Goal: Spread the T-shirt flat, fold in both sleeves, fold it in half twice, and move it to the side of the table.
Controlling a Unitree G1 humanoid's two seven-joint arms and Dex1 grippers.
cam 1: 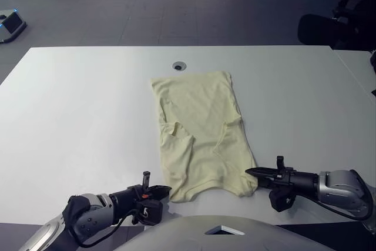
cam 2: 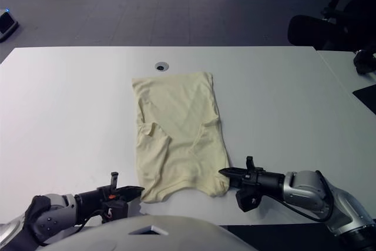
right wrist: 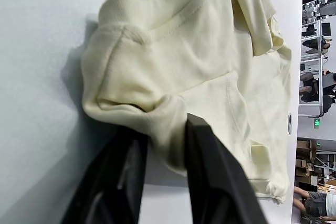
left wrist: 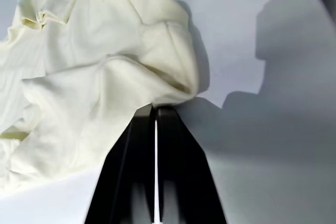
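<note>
The T-shirt (cam 1: pixel 202 133) lies lengthwise in the middle of the table (cam 1: pixel 76 104). Both sleeves are already folded in. Its far hem is near the small round hole (cam 1: pixel 179 66), and its near end is close to the near edge of the table.

The left gripper (cam 1: pixel 166 190) is at the near left corner of the shirt. Its fingers (left wrist: pixel 170 129) are pressed together and their tips touch the cloth. I cannot tell if any cloth is really caught between them. The right gripper (cam 1: pixel 249 171) is at the near right corner. Its fingers (right wrist: pixel 202 140) stand apart, with a thick roll of cloth between them, and I judge it is not clamped yet.

The next step is probably the first fold in half, by carrying the near end toward the far hem. The danger is an uneven hold. If the left side has only a thin edge or nothing, that corner can slip out on the lift and the fold will go crooked. The right side takes a bunched roll, so it may pick up only the top layer and leave the lower one on the table. A quick lift can also pull the folded sleeves open again, or drag the whole shirt toward the near edge.
</note>
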